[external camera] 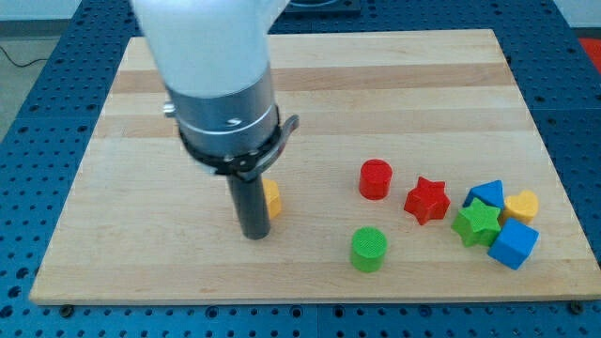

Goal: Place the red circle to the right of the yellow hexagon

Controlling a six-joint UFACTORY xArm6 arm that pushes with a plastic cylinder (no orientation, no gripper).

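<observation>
The red circle [375,178] is a red cylinder standing right of the board's middle. The yellow hexagon [271,198] shows only as a sliver, mostly hidden behind the dark rod. My tip [254,234] rests on the board just left of and slightly below the yellow hexagon, touching or nearly touching it. The red circle is about a hundred pixels to the right of the hexagon, slightly higher in the view.
A green cylinder [368,249] sits below the red circle. A red star [426,199], green star [477,222], blue block [485,194], yellow heart [521,205] and blue cube [513,244] cluster at the view's right. The wooden board [310,84] lies on a blue perforated table.
</observation>
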